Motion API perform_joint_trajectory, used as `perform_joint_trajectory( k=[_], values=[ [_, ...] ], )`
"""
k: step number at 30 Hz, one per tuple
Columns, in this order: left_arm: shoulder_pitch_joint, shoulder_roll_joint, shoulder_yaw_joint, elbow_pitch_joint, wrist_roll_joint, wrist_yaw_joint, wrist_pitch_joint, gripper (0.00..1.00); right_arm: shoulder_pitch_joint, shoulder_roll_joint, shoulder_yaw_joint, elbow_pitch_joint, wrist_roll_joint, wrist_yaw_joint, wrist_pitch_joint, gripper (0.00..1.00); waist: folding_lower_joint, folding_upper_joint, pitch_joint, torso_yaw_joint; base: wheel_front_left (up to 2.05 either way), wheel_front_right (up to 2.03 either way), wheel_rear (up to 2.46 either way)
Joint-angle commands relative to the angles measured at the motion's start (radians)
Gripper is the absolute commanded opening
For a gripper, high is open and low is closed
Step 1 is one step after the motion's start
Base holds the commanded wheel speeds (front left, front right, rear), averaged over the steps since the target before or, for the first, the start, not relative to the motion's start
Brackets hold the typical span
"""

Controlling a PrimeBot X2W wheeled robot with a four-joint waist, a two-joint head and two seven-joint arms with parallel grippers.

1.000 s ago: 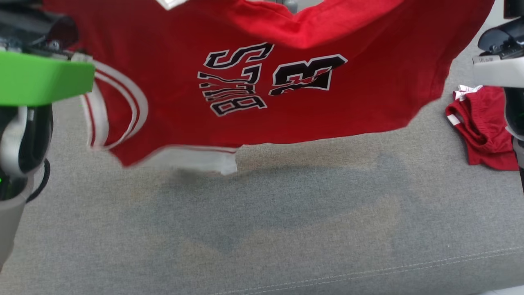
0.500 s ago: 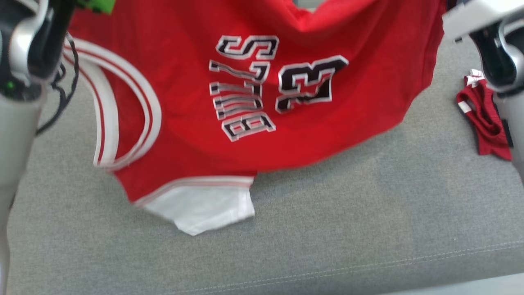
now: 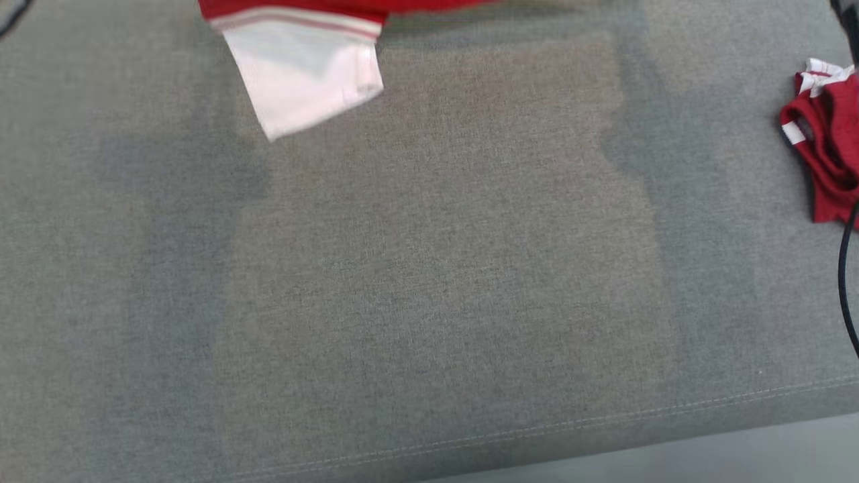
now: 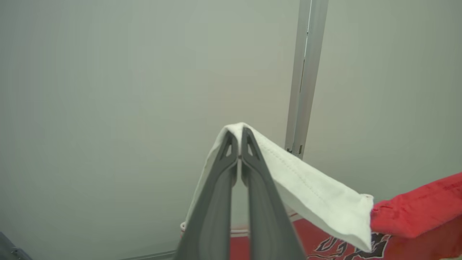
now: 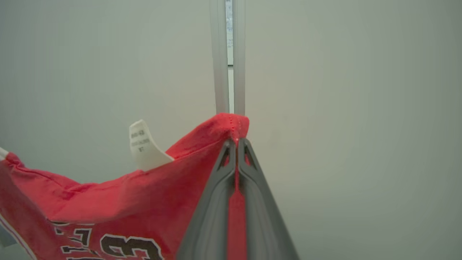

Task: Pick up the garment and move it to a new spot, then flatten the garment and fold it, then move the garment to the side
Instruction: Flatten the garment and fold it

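Above grey cushion [image 3: 429, 282], red jersey [image 5: 108, 202] hangs stretched btwn both arms: left gripper [image 4: 238, 139] clamped on white trim [image 4: 310, 184], right gripper [image 5: 236, 142] pinching red corner [image 5: 227, 124]. Spread wide, prob to lay flat.

2 red garments [image 3: 302, 80] [image 3: 829, 147], 2 grippers [image 4: 239, 133] [image 5: 236, 142], 1 gry cushion [image 3: 429, 282].
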Motion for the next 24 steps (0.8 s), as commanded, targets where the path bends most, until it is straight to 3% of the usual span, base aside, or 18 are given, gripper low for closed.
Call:
perform_joint_trajectory(
  k=[1,9,13,19,24],
  values=[
    [-0.041,-0.007,0.0,0.029,0.018,-0.001,-0.026,0.0,-0.037,0.017,-0.006,0.032,0.011,0.0,-0.023,0.0,-0.0002,0.0,0.029,0.003,0.0,0.0,0.0],
    [-0.123,-0.063,-0.005,0.175,0.039,-0.045,-0.216,0.0,-0.174,0.059,0.01,0.18,0.028,0.0,-0.139,0.0,-0.0002,0.0,0.142,0.024,0.0,0.0,0.0],
    [-0.042,-0.093,-0.03,0.195,0.046,-0.088,-0.307,0.0,-0.107,0.046,0.077,0.165,0.072,0.0,-0.159,0.0,-0.0002,0.0,0.185,0.038,0.0,0.0,0.0],
    [0.189,-0.094,0.003,0.086,0.004,-0.083,-0.511,0.0,0.099,-0.033,0.173,0.022,0.189,0.0,-0.182,0.0,-0.0002,0.0,0.218,0.052,0.0,0.0,0.0],
    [0.496,-0.063,0.015,-0.145,0.018,-0.031,-0.586,0.0,0.377,-0.099,0.098,-0.2,0.229,0.0,-0.182,0.0,-0.0002,0.0,0.177,0.066,0.0,0.0,0.0]
  ],
)
